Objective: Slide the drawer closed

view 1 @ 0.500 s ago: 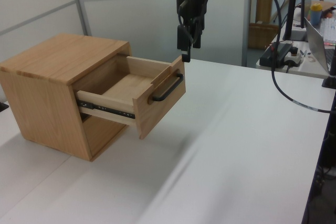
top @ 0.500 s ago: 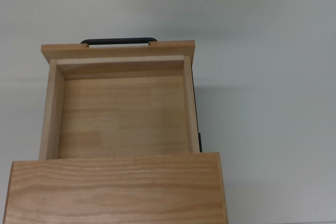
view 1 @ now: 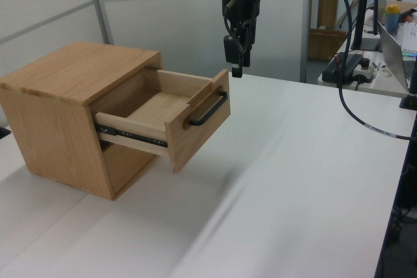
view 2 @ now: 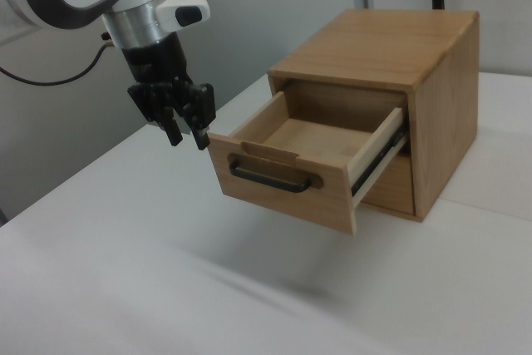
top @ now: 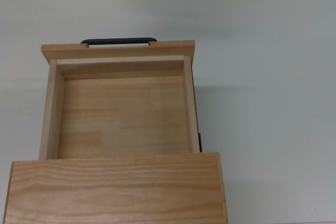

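Observation:
The drawer [top: 121,114] is pulled far out of the wooden cabinet [top: 115,190] and is empty inside. Its front panel [view 2: 278,180] carries a thin black bar handle [view 2: 274,179], which also shows as the handle [top: 119,41] and the handle [view 1: 208,109]. My gripper [view 2: 188,137] hangs in front of the panel near its upper edge, at the right view's left, apart from the wood. It is open with nothing between its fingers. In the left view the gripper [view 1: 236,69] sits just above the drawer's [view 1: 166,112] front corner. The top view does not show the gripper.
The cabinet [view 1: 71,76] stands on a white table [view 1: 293,180]. A black cable [view 1: 355,118] hangs off the arm at the left view's right. Boxes and equipment [view 1: 348,63] stand beyond the table's far edge.
In the left view the gripper has shifted slightly to the right, away from the drawer front's upper edge. The drawer has not moved.

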